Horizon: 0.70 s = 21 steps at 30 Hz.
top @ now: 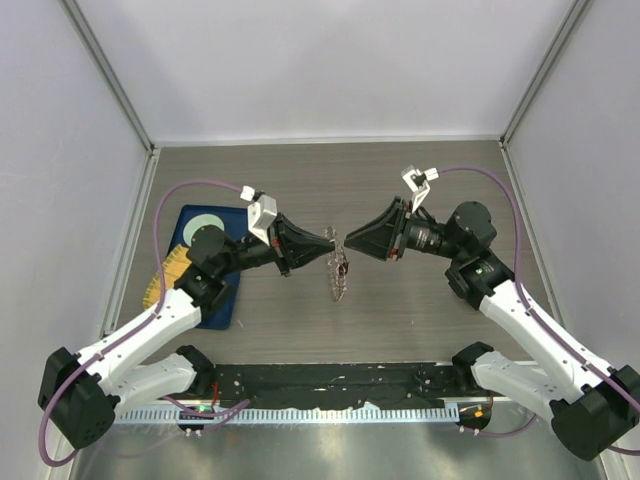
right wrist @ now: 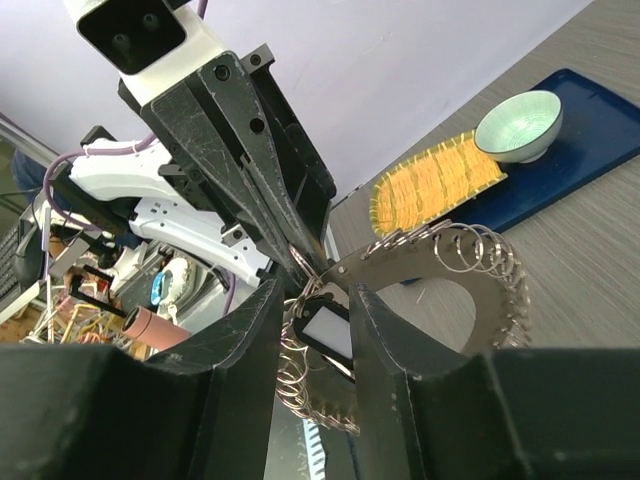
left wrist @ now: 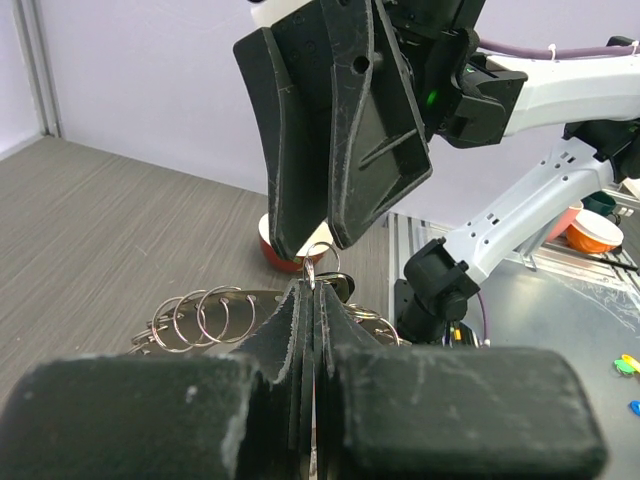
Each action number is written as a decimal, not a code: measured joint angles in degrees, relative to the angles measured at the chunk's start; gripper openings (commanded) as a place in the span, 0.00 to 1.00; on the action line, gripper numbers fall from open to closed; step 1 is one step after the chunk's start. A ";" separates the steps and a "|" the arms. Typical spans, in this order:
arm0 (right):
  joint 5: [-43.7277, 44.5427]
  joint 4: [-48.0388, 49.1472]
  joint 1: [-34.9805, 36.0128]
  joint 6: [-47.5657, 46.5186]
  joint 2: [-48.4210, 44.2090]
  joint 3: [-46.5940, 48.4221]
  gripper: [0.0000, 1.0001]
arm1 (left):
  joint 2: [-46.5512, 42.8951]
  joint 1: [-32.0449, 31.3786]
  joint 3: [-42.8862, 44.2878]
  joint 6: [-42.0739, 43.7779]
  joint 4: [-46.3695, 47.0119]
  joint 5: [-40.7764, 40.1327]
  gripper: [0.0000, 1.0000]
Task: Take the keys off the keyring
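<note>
The keyring (top: 340,278) is a flat grey metal ring fringed with many small wire loops. It hangs above the table between both grippers. It also shows in the left wrist view (left wrist: 200,315) and the right wrist view (right wrist: 470,270). My left gripper (top: 333,240) is shut on a small wire loop at the ring's top edge (left wrist: 312,290). My right gripper (top: 347,243) faces it tip to tip, jaws a little apart (right wrist: 315,290). A key (right wrist: 330,335), black with a pale face, hangs just in front of the right fingers. It also shows below the tips (left wrist: 338,287).
A blue tray (top: 225,312) lies at the left and holds a pale round dish (top: 207,222) and a yellow bristly mat (top: 168,275). A red bowl (left wrist: 275,255) shows behind the right gripper. A black strip (top: 330,380) runs along the near edge.
</note>
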 measured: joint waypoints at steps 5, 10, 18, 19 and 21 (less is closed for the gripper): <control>0.39 -1.09 1.40 -1.09 0.55 0.02 0.31 | 0.35 0.00 0.02 0.02 0.00 0.00 0.00; 1.77 -3.69 1.70 -2.73 0.76 0.04 0.11 | 0.46 0.00 0.02 0.02 0.00 -0.02 0.00; 3.43 -2.86 2.60 -1.05 0.76 -0.31 0.01 | 0.50 0.26 -1.01 -0.35 1.90 -1.53 0.00; 3.61 -2.23 2.80 -0.52 0.83 -0.52 0.01 | 0.55 0.26 -1.16 -0.48 2.49 -1.62 0.00; 4.26 -0.22 3.45 0.81 1.18 -1.11 0.01 | 0.61 0.33 -1.77 -0.74 4.15 -1.90 0.00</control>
